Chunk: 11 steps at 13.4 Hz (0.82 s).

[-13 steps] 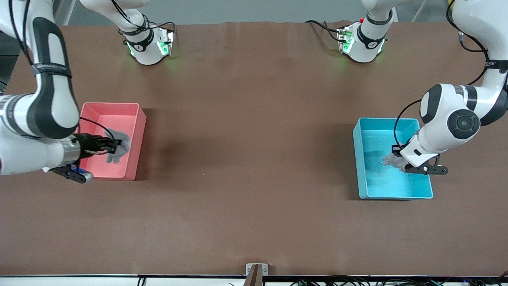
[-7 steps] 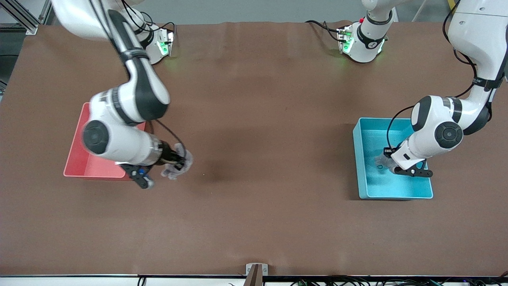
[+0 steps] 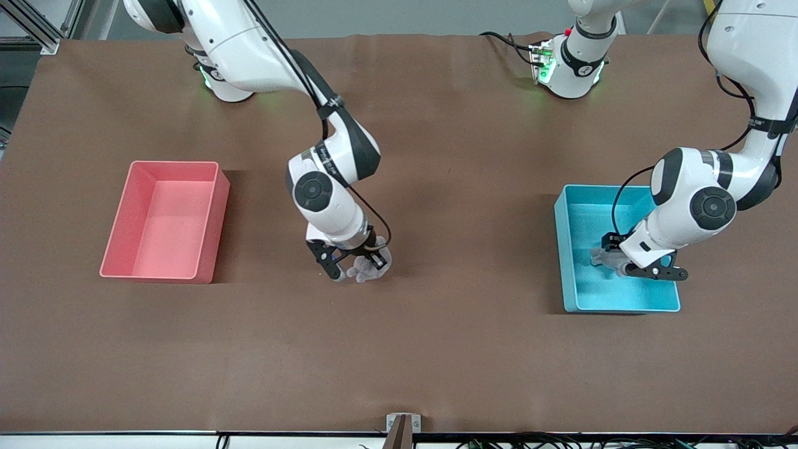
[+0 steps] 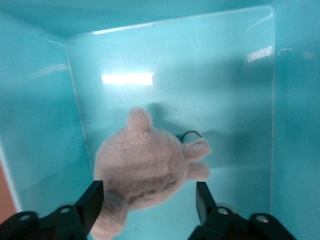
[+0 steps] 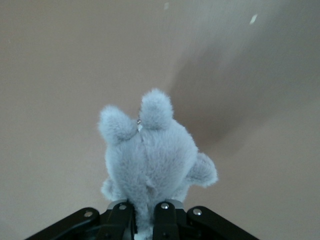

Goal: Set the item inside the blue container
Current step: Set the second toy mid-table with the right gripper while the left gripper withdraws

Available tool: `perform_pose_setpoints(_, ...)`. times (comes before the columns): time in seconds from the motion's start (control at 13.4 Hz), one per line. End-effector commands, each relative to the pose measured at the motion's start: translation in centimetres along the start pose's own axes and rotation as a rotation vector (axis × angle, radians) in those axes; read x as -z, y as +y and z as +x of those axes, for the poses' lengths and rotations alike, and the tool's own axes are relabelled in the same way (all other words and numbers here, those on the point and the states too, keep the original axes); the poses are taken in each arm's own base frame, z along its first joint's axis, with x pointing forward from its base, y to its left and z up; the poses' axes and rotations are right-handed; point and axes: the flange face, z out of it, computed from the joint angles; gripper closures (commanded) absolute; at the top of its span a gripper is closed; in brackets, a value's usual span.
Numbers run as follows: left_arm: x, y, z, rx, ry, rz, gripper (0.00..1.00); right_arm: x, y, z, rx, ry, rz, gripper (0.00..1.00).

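The blue container (image 3: 564,262) stands toward the left arm's end of the table. A pale beige plush toy (image 3: 598,255) lies on its floor. My left gripper (image 3: 614,263) is down inside it, open. In the left wrist view the plush (image 4: 142,165) lies between the spread fingers (image 4: 95,197) of that gripper (image 4: 149,190), inside the cyan walls (image 4: 35,125). My right gripper (image 3: 369,260) hangs low over the middle of the table, shut on a grey plush toy (image 3: 368,270). The right wrist view shows the grey plush (image 5: 150,155) pinched in this gripper (image 5: 146,209).
A pink bin (image 3: 212,231) of the same shape stands toward the right arm's end of the table with nothing in it. Brown table cloth (image 3: 436,349) covers the surface. Both arm bases with green lights stand along the edge farthest from the front camera.
My right arm lifted the grey plush out of the pink bin and carried it over the table's middle. My left gripper opened and let go of the pale plush in the blue container.
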Motion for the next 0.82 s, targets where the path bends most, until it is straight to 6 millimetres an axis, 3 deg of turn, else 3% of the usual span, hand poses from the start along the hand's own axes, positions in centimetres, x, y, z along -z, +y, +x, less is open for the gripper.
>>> perform_pose_setpoints(0.0, 4.2, 1.1, -0.5, -0.018, 0.002, 0.036, 0.01, -1.7, -0.7, -3.1, -0.042, 0.009, 0.061, 0.98)
perform_pose_setpoints(0.15, 7.2, 2.6, -0.5, -0.039, -0.032, 0.053, 0.01, -2.0, -1.0, -3.4, -0.079, 0.007, 0.068, 0.95)
perform_pose_setpoints(0.22, 8.5, 4.0, -0.5, -0.06, -0.039, 0.058, 0.0, -2.0, -1.1, -3.4, -0.096, 0.005, 0.079, 0.82)
perform_pose_setpoints(0.3, 9.7, 5.4, -0.3, -0.062, -0.042, 0.049, 0.0, -2.2, -1.1, -3.8, -0.102, 0.005, 0.09, 0.39)
perform_pose_setpoints(0.37, 10.9, 7.3, -0.3, -0.039, -0.044, 0.031, 0.0, -2.5, -1.0, -5.3, -0.067, 0.006, 0.089, 0.02)
perform_pose_setpoints(0.52, 12.8, 11.4, -0.4, -0.007, -0.02, 0.007, 0.0, -2.0, -1.4, -5.9, -0.036, 0.011, 0.096, 0.0)
perform_pose_setpoints(0.75, 14.3, 17.6, -0.8, 0.061, 0.006, -0.022, 0.0, 0.8, -2.9, -3.4, 0.049, 0.027, 0.078, 0.0)
